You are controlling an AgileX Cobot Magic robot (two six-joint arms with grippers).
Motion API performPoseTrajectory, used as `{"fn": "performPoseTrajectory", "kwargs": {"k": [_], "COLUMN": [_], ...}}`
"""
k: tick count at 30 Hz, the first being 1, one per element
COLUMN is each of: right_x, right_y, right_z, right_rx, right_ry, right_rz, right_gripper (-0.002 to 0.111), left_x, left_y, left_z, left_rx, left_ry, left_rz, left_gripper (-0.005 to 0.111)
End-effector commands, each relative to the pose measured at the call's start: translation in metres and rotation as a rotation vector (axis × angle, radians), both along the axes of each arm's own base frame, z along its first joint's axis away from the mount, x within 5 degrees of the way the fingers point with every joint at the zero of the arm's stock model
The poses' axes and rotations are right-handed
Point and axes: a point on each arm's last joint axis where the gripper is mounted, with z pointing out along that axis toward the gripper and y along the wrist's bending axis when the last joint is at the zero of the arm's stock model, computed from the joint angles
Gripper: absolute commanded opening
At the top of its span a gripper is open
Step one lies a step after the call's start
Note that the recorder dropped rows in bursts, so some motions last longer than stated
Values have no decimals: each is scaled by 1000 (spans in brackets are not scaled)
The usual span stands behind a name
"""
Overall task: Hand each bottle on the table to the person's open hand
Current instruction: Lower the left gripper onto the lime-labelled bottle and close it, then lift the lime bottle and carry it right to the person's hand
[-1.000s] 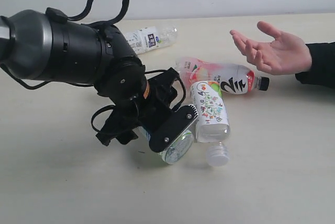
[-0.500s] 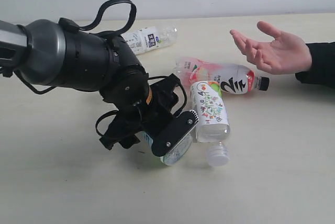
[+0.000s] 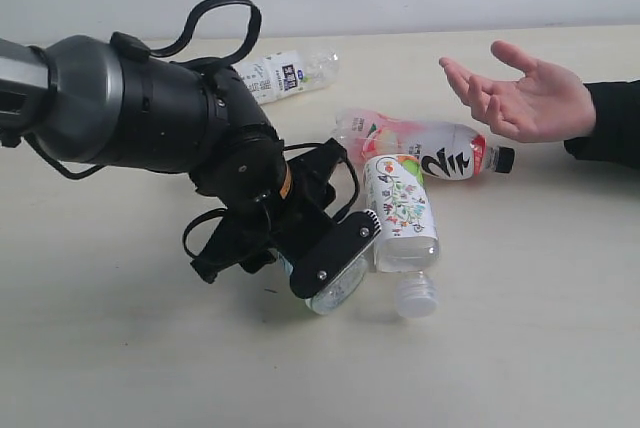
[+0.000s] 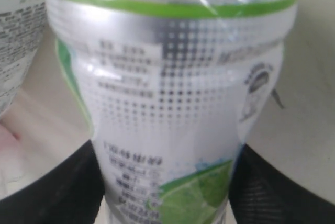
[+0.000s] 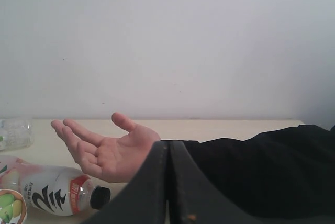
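Plainly, the left pincer (image 3: 300, 260) straddles the lime bottle (image 4: 167, 103), which lies on its side on the table (image 3: 120, 368). 1 black finger (image 4: 47, 192) sits at each flank of the label, tight beside it, though I cannot tell whether they pinch it. Its long axis runs crosswise between the jaws, with 1 clear rounded end poking out past the near finger and the other hidden under the wrist. It looks light, thin-walled and slick, likely to dent or squirt free, so mid-body on the label seems the sound hold. Just beyond the pincer lies the floral bottle (image 3: 400, 210). Farther off is the pink-red bottle (image 3: 430, 153), cap toward the open hand (image 3: 530, 98). The right pincer (image 5: 168, 150) is closed, holding nothing, and faces that hand.
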Motion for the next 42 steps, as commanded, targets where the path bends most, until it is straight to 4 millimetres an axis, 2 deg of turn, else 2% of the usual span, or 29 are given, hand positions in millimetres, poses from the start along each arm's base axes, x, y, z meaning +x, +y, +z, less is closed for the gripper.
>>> {"fn": "performPoseTrajectory", "kwargs": {"k": [1,7,12,16,21,23,26,33,37,40,42], "right_x": [0,0,0,0,0,0,0,0,0,0,0], "right_y": [0,0,0,0,0,0,0,0,0,0,0], "right_z": [-1,-1,-1,-1,-1,-1,-1,-1,-1,-1,-1], "right_rx": [-5,-5,-5,-7,-7,-7,-7,-7,-7,-7,-5], "right_ry": [-3,-3,-3,-3,-3,-3,-3,-3,-3,-3,-3], "right_rz": [-6,-6,-6,-6,-6,-6,-6,-6,-6,-6,-6], "right_gripper": [0,0,0,0,0,0,0,0,0,0,0], "left_x": [-8,-25,-43,-62,-81,-82,-76,-45,-30,-16,-6], "left_y": [-5,-3,-4,-16,-43,-55,-74,-122,-144,-159,-168], "left_z": [32,84,115,128,128,128,134,136,134,123,120], "left_rx": [-17,-50,-21,-22,-120,-188,-273,-273,-208,-91,-108], "left_ry": [-91,-206,-295,-363,-410,-412,-417,-495,-526,-495,-473], "left_rz": [-64,-124,-204,-305,-429,-436,-398,-436,-474,-487,-498], "left_gripper": [1,1,1,1,1,0,0,0,0,0,0]}}
